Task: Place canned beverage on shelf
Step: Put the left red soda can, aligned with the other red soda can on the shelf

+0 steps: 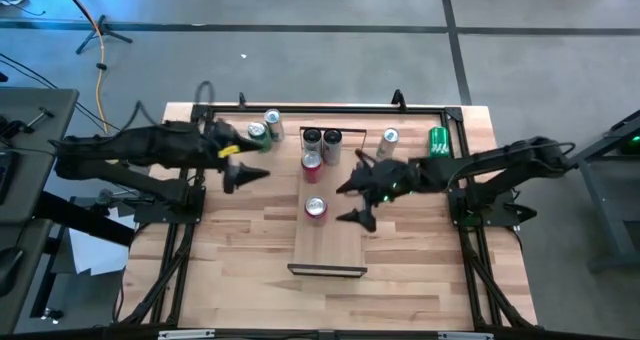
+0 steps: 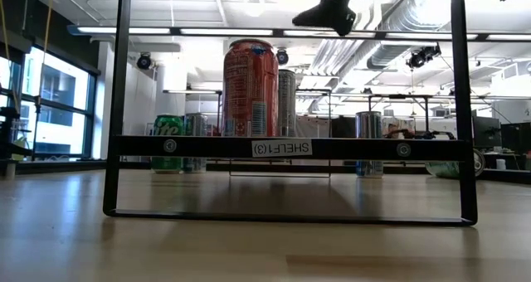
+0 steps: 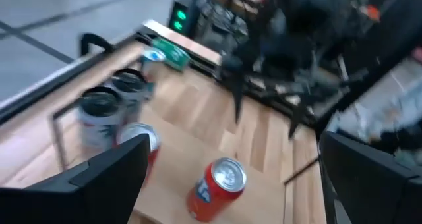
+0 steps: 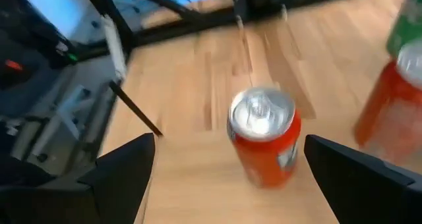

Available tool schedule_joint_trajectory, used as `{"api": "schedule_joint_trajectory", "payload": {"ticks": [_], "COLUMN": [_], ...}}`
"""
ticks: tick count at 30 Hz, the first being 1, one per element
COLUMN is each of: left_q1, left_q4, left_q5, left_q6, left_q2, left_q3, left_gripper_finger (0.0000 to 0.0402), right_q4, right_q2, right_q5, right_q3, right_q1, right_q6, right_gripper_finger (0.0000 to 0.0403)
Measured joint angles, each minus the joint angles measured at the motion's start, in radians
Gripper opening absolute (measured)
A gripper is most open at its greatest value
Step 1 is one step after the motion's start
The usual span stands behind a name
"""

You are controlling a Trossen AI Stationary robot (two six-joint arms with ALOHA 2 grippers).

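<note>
Red aluminium can (image 4: 265, 141) upright on pale wooden shelf (image 1: 330, 245), light, smooth, dentable; right gripper (image 1: 358, 200) wide open beside it, grasp mid-body

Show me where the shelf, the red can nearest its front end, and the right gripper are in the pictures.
shelf (image 1: 330, 246): high view, bare part of the pale board.
red can (image 1: 316, 209): high view, its silver top.
right gripper (image 1: 357, 201): high view, midway between its open fingertips, beside the red can.
</note>
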State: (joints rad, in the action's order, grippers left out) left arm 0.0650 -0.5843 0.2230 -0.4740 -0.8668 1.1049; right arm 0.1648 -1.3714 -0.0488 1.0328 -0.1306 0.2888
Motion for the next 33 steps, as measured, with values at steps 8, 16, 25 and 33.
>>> {"api": "schedule_joint_trajectory", "payload": {"ticks": [8, 16, 25, 33], "left_q1": [-0.005, -0.024, -0.027, -0.027], "left_q4": [-0.03, -0.127, -0.184, -0.188], "left_q5": [0.092, 0.102, 0.103, 0.103], "left_q6": [0.096, 0.155, 0.163, 0.163], "left_q2": [0.108, 0.125, 0.125, 0.125], "left_q3": [-0.026, -0.025, -0.025, -0.025], "left_gripper_finger": [0.0397, 0.0397, 0.0397, 0.0397], "right_q4": [0.144, 0.24, 0.671, 0.645], "right_q2": [-0.153, -0.403, -0.653, -0.706], "right_q5": [0.434, 0.608, 0.669, 0.7], "right_q3": [0.106, 0.339, 0.687, 0.744], "right_q1": [-0.177, -0.24, -0.243, -0.245], "right_q6": [0.289, 0.514, 0.647, 0.743], "right_gripper_finger": [0.0376, 0.0376, 0.0376, 0.0376]}}
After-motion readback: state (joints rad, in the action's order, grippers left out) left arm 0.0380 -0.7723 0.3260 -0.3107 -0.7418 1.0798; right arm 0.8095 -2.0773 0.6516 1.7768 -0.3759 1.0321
